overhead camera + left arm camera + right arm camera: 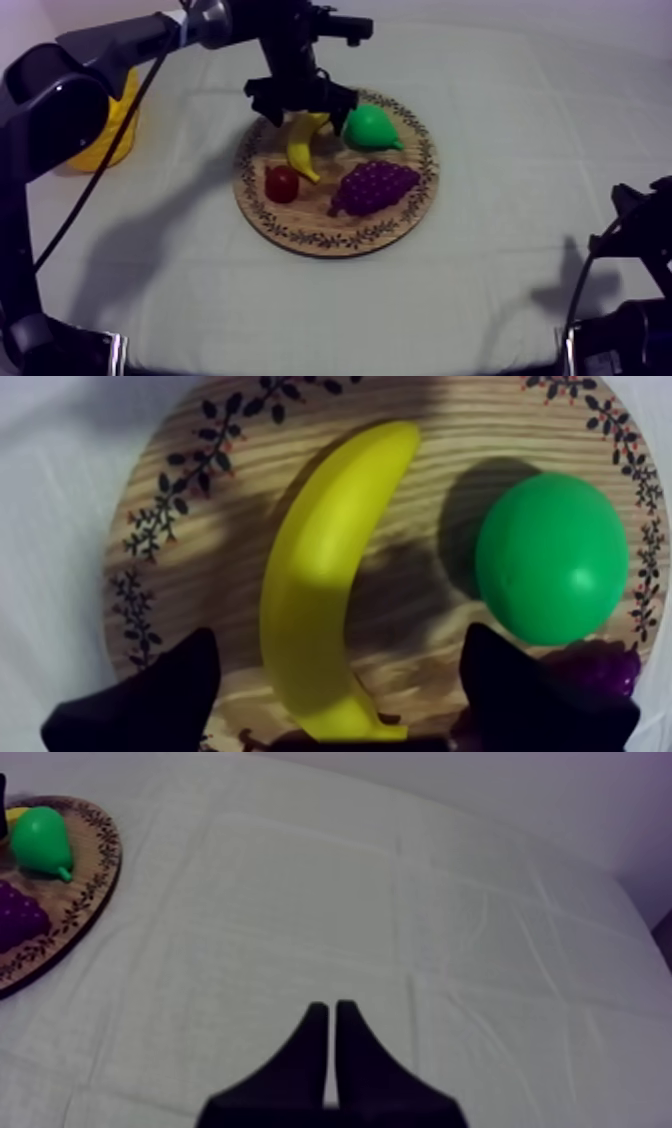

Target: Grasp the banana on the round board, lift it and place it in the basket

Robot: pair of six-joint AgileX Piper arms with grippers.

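The yellow banana [304,143] lies on the round wooden board [300,228], between a small red fruit [282,184] and a green pear [371,128]. My left gripper [300,103] hangs directly over the banana's far end, open. In the left wrist view the banana [320,586] lies between the two spread black fingers [150,696], on the board [190,566], with the pear [551,558] beside it. The yellow basket [108,135] stands at the table's left, partly hidden by my left arm. My right gripper [332,1017] is shut over bare cloth.
A bunch of purple grapes [374,186] lies on the board's near right part. In the right wrist view the board's edge [85,892] with the pear [42,841] and grapes [18,910] lies off to the side. My right arm [630,270] rests at the table's right.
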